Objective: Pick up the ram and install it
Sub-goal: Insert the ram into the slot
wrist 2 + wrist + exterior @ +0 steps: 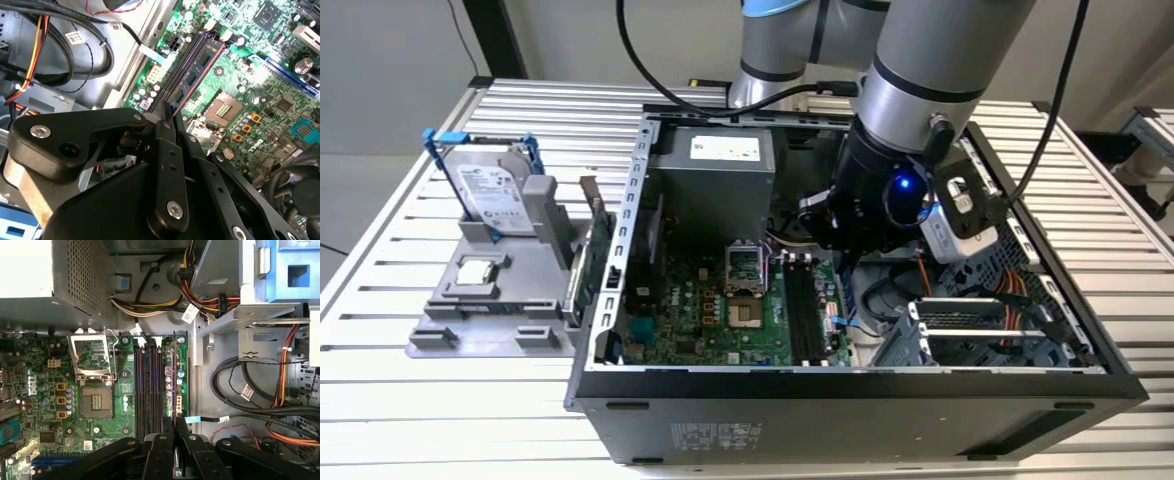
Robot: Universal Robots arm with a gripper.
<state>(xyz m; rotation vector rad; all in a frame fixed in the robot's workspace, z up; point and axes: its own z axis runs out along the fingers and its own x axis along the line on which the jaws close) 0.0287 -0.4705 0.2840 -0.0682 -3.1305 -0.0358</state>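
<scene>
The ram (199,70) is seen as a thin, long, dark bluish stick with small dark chips. It is held on edge in the air near the memory slots (167,385) on the motherboard (95,390), its near end pinched between the jaws.

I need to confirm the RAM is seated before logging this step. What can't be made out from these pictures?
- The ram: in the second wrist view its near end is hidden behind the gripper, but it is not seated yet.
- Slot latches: too small in the exterior view.
- Gripper fingertips: in the first wrist view they cover the ram's end.
</scene>
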